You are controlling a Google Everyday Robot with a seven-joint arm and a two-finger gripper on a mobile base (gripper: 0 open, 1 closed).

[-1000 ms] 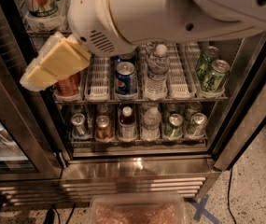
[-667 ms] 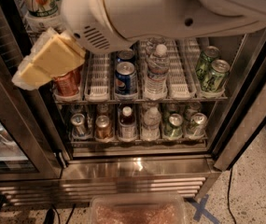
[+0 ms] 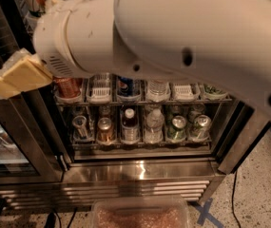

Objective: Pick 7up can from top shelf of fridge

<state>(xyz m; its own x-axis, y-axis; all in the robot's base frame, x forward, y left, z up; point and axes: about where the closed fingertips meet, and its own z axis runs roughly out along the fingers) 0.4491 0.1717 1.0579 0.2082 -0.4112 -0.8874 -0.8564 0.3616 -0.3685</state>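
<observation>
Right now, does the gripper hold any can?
No: the gripper hangs at the left, in front of the door frame of the fridge, and no can is in it.

Arm hides the fridge upper part; middle shelf drinks show lower halves only. Gripper, left of that shelf, blurred. 7up can not discernible.
</observation>
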